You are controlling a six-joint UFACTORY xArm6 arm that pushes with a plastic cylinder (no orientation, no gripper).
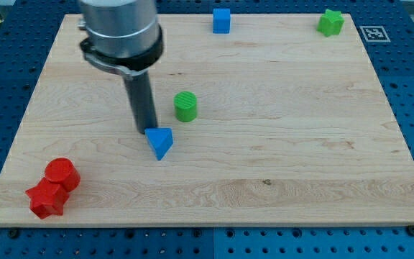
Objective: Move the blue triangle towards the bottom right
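The blue triangle lies on the wooden board left of centre. My tip is at the triangle's upper left edge, touching it or nearly so. The rod rises from there up to the arm's grey body at the view's top left.
A green cylinder stands just up and right of the triangle. A blue cube sits at the top edge, a green star-shaped block at the top right. A red cylinder and a red star-shaped block sit at the bottom left.
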